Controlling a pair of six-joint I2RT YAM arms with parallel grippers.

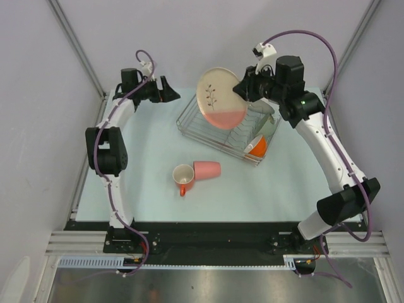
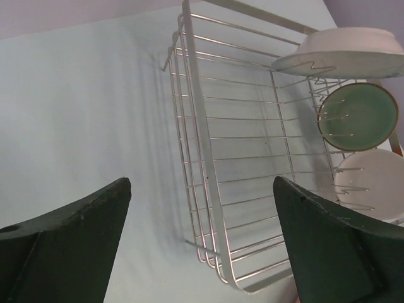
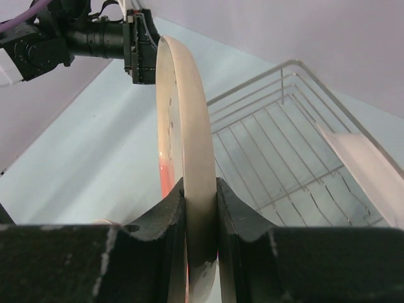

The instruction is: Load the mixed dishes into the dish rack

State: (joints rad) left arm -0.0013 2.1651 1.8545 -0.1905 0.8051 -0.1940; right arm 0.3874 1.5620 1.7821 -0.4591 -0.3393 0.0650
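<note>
Now the right end effector [image 3: 201, 189] clenches the plate [image 3: 180, 113] by its rim, on edge and reaching straight ahead, the dish rack [image 3: 284, 145] just below and ahead, while the left end effector [image 2: 202, 183] hangs released beside the rack.

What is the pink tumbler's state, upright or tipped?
Tipped: the top view shows the tumbler lying on its side on the table, next to the mug.

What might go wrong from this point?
The cream plate with pink lower half is pinched only at its rim by the right gripper; it may pivot or slip. Lowered off a slot, it might knock the white plate already in the silver wire rack.
</note>
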